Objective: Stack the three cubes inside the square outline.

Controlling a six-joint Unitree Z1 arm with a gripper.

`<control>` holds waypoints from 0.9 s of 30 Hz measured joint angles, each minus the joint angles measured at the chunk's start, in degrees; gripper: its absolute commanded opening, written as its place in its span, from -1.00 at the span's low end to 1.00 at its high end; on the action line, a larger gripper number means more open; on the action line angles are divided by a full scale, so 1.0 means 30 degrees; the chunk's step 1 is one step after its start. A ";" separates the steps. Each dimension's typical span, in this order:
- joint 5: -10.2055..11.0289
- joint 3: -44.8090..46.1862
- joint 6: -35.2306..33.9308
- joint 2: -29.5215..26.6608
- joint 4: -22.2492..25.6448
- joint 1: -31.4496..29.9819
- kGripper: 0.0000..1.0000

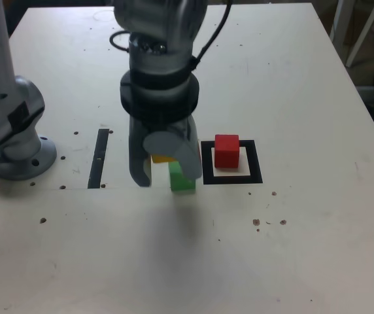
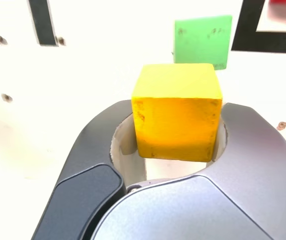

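Fingers of the gripper [image 2: 170,131] are closed around the yellow cube [image 2: 178,129], one on each of two opposite sides, and they hold it clear of the table [image 1: 233,261]. Doing this step well would mean keeping that grip firm and the block level, travelling high enough to pass over the green cube [image 2: 202,42], then centring it above the red one before lowering slowly and opening only once the faces meet; a skewed release could tip it off. As for containers, only the square outline [image 1: 255,161] bounds anything: its white centre holds the red cube [image 1: 227,151], set toward the far side. Green sits outside that frame, on the exterior view's left of it.
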 measured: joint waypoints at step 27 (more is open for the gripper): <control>0.0835 -0.6992 1.0670 0.3139 0.4990 0.4552 -0.42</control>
